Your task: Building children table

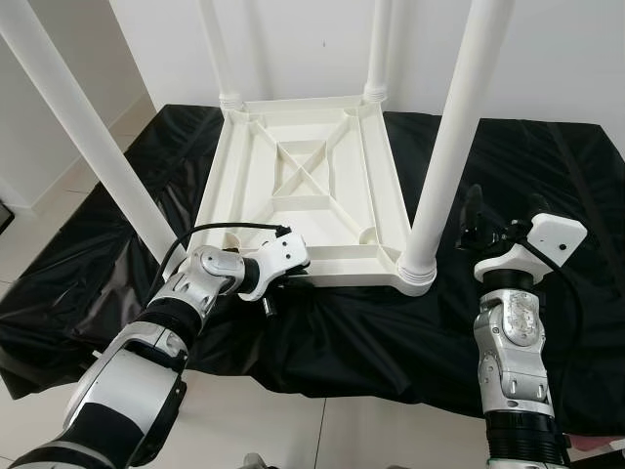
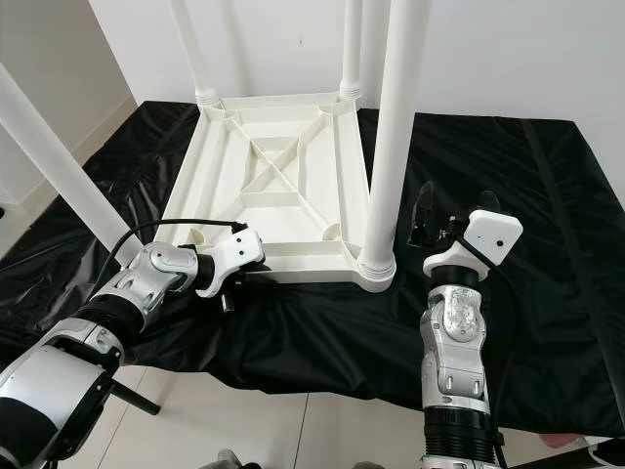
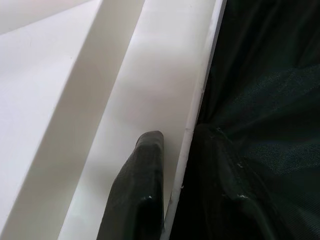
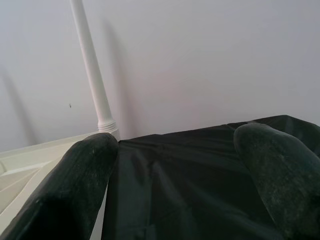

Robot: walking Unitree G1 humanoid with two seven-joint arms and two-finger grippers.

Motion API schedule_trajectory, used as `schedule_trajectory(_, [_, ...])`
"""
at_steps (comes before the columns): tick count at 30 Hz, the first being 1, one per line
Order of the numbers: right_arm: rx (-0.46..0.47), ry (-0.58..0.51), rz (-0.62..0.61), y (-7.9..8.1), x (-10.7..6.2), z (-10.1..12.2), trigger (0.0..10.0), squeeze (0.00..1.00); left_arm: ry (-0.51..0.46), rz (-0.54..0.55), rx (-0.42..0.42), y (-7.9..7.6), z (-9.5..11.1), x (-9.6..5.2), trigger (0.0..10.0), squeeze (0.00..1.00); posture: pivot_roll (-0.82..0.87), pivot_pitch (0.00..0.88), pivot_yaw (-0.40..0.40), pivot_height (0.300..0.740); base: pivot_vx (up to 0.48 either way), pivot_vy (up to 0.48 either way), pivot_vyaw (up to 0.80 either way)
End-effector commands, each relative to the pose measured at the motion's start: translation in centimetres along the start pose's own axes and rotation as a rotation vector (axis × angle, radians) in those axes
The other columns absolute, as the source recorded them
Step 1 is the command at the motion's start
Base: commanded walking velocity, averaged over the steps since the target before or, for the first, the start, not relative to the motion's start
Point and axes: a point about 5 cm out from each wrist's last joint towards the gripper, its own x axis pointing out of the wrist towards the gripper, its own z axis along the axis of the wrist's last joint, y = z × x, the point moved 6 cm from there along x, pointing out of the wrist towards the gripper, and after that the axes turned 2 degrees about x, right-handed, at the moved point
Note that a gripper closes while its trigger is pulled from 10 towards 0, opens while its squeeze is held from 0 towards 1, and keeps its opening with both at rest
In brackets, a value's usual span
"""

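Black sheet [image 1: 508,166] under unmarked upturned table [image 1: 312,186]; right end effector [image 1: 503,223] spread, left [image 1: 276,293] unclear.

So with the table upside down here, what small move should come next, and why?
Probably grip the near rim: all four legs already stand upright in the upturned tabletop. The left gripper is at that rim; the right gripper hovers open, free to steady.

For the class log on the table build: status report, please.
Left gripper at upturned white table near rim, jaw state unclear. Right gripper raised beside near-right leg, jaws open, empty. All four legs fitted; black sheet underneath.
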Motion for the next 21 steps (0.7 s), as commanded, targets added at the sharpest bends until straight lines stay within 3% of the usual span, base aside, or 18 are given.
schedule_trajectory(1, [0.002,0.002,0.006,0.0,0.0,-0.2,10.0,0.0,0.075,0.016,-0.012,-0.6,-2.4,-0.4,10.0,0.0,-0.08,0.0,0.104,0.74,0.0,0.0,0.0])
schedule_trajectory(12, [-0.002,0.001,0.002,-0.1,0.0,-0.1,10.0,0.0,0.1,0.017,0.027,-0.6,-3.0,-0.8,10.0,0.0,-0.08,0.0,0.107,0.74,0.0,0.0,0.0])
schedule_trajectory(18, [-0.011,-0.004,-0.013,-0.6,0.1,0.0,10.0,0.0,0.063,0.012,0.051,-0.2,-1.9,-0.8,10.0,0.0,-0.08,0.0,0.106,0.74,0.0,0.0,0.0])
schedule_trajectory(19, [-0.016,-0.007,-0.02,-0.8,0.1,0.1,10.0,0.0,0.049,0.018,0.06,0.0,-1.5,-0.7,2.0,0.0,-0.09,0.0,0.108,0.74,0.0,0.0,0.0])
schedule_trajectory(21, [-0.016,-0.007,-0.02,-0.8,0.1,0.1,10.0,0.0,0.049,0.018,0.06,0.0,-1.5,-0.7,2.0,0.0,-0.09,0.0,0.108,0.74,0.0,0.0,0.0])
